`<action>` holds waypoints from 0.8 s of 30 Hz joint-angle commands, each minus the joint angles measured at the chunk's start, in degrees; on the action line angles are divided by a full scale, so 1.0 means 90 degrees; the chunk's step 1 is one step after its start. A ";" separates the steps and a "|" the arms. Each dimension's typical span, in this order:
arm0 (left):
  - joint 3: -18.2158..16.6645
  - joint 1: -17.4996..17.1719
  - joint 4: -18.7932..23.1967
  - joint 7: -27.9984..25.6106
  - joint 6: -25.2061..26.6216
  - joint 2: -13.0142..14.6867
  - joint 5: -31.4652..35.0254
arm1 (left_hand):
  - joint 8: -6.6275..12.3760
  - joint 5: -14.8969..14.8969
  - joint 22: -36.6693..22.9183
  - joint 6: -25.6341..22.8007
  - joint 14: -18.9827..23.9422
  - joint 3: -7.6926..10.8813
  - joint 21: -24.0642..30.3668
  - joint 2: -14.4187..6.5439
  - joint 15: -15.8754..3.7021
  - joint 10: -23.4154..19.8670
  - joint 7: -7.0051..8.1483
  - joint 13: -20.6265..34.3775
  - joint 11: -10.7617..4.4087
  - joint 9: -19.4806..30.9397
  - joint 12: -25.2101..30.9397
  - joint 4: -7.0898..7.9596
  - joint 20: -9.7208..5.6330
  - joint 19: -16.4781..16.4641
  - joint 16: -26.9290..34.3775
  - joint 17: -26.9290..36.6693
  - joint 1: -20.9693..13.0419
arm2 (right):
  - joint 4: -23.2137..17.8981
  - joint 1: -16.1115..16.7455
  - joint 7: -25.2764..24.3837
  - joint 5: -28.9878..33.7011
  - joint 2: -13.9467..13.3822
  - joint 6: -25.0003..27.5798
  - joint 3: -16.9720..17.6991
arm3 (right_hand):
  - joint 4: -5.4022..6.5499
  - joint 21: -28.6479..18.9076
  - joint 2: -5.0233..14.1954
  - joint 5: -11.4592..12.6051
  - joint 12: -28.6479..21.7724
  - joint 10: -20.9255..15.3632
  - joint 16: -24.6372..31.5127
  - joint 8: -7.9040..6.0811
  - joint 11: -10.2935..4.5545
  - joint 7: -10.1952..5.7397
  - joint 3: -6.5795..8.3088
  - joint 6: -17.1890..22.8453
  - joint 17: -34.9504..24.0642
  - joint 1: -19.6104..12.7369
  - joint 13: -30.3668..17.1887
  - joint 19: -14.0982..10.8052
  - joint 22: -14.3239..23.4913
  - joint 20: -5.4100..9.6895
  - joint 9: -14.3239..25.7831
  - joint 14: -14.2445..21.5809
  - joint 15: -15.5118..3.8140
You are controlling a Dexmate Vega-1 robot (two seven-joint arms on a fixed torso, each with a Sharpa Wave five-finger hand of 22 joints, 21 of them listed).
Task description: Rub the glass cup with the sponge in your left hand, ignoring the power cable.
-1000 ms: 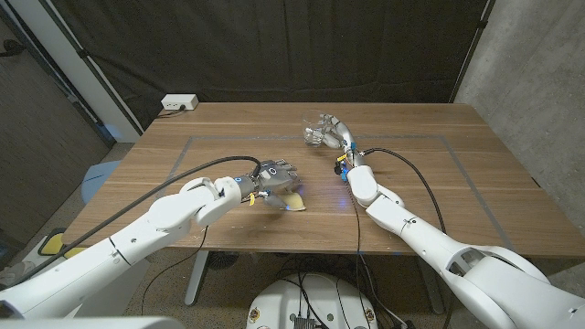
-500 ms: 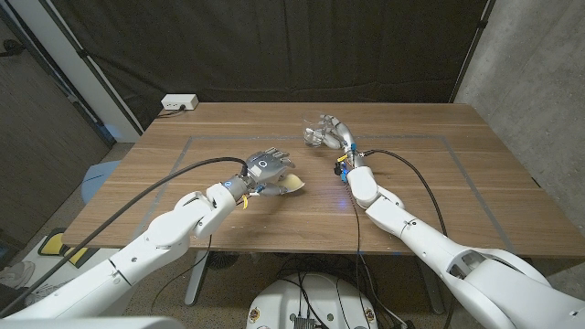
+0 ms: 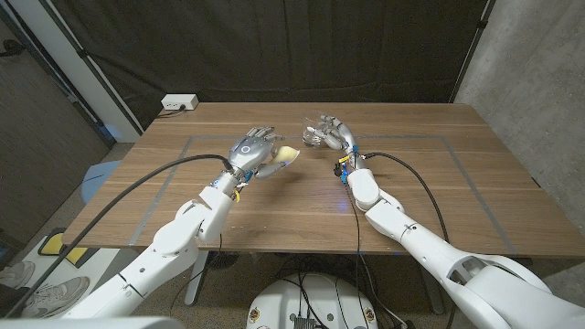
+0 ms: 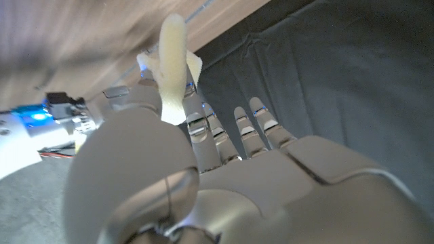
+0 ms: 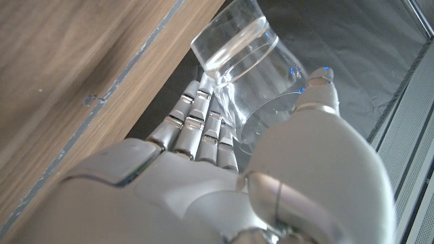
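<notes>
Left hand (image 3: 253,151) of mine pinches the sponge (image 3: 282,155), just beside the glass cup (image 3: 315,135), ready to rub. My right hand (image 3: 334,132) grips that glass cup above the tabletop (image 3: 430,196), steadying it for rubbing.

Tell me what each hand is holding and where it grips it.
The left hand grips the yellow sponge by one end, the rest sticking out. The right hand holds the glass cup around its side, off the table.

Two glossy white, rounded arms ended in silver-grey segmented hands: the left hand (image 3: 253,151) and the right hand (image 3: 331,132). Black cables ran along both forearms, with small yellow and blue fittings at the wrists.
</notes>
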State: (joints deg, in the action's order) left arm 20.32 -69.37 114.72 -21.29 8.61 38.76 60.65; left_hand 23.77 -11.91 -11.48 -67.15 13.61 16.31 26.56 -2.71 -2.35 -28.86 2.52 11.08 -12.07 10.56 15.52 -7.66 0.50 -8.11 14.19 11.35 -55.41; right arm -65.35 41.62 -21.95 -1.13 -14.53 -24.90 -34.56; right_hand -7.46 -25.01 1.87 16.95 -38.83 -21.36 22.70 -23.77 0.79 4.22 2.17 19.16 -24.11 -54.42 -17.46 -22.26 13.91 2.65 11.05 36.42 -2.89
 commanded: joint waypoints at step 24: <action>-0.0324 0.0564 -0.1215 -0.1246 -0.0694 -0.2137 -0.3763 | -0.0113 0.0088 -0.0004 -0.0193 0.0074 0.0032 0.0103 -0.0092 -0.0819 -0.0226 0.0151 0.0044 -0.0002 0.0021 -0.0088 0.0055 0.0092 -0.0166 -0.0047 0.0019 -0.0111 | -0.0848 0.0608 0.0243 -0.0415 -0.0264 -0.0597 0.0160 | 0.0013 -0.0127 0.0609 -0.0036 -0.0035 -0.0942 -0.0105 0.0037 -0.0838 -0.1237 0.0046 0.1355 -0.0049 -0.0666 -0.0234 0.0046 0.0025 0.0599 0.0024 0.0151 -0.1156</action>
State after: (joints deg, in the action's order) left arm 16.65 -67.50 106.78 -33.06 3.74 23.02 34.36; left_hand 22.80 -11.19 -11.48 -67.14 13.60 16.54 27.01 -3.22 -2.34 -30.52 2.53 11.34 -12.07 10.51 14.81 -7.41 0.83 -9.43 13.95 11.35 -55.94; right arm -70.74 45.91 -20.17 -4.81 -15.93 -28.64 -33.02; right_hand -7.50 -25.67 1.75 16.36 -38.75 -21.77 21.91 -23.63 1.19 4.41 2.22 19.35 -24.38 -54.54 -17.46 -22.26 13.99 2.65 11.08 36.99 -3.04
